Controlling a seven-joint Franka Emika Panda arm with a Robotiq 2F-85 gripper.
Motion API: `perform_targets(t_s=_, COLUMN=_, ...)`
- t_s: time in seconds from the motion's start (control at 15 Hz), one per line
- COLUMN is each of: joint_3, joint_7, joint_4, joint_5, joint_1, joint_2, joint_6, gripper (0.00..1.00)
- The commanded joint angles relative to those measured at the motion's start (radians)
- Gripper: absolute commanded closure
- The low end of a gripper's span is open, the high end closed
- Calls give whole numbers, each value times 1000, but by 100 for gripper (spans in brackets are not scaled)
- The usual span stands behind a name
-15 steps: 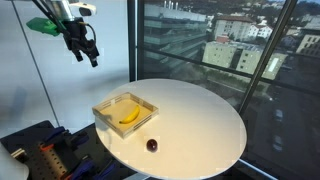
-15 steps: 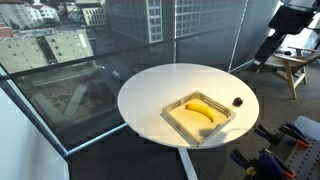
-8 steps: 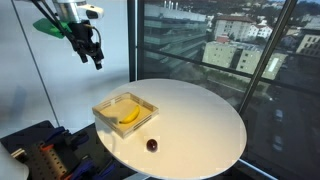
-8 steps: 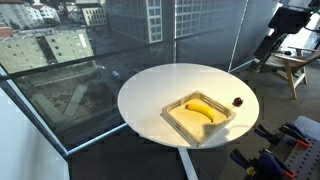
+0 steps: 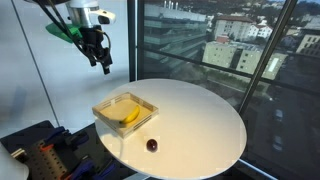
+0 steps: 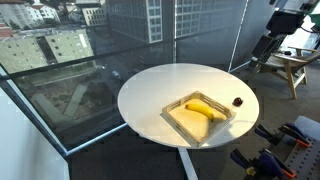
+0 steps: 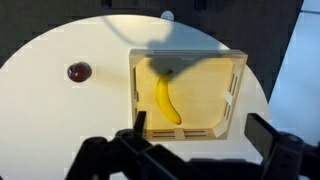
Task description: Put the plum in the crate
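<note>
**Gripper spread wide and high above the table, plum on the bare top beside the crate**

Gripper (image 5: 104,62) hangs in the air with nothing in it, well above the round white table (image 5: 200,120) and near its edge. In the wrist view its two dark fingers (image 7: 137,128) stand far apart at the bottom of the frame, with no object between them. In an exterior view the gripper (image 6: 267,47) shows only as a dark shape at the end of the arm, too small there to read the jaws.

Far below the gripper lies the crate (image 5: 140,120), a shallow square tray of light wood. In the wrist view the crate (image 7: 134,90) sits straight ahead of the fingers, its near wall just beyond their tips. A yellow banana (image 7: 166,100) lies inside it, in the half toward the left-hand finger, and it shows in both exterior views too (image 5: 129,115) (image 6: 200,110).

The plum (image 7: 78,72) rests on the table outside the crate, off to the left of the gripper's line in the wrist view and clear of the crate's wall. In both exterior views it is a small dark ball (image 5: 152,145) (image 6: 237,101) near a corner of the crate (image 6: 183,128), not touching it, and well below and apart from the gripper.
</note>
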Motion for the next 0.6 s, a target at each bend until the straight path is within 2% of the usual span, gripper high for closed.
perform_targets(t_s=0.0, joint_3=-14, joint_7=-37, joint_4=50, joint_5=17, joint_1=-14, joint_2=93, joint_6=39, gripper=0)
perform_targets(t_s=0.53, joint_3=-29, joint_7=-52, joint_4=85, joint_5=20, joint_1=-29, joint_2=247, joint_6=162, gripper=0)
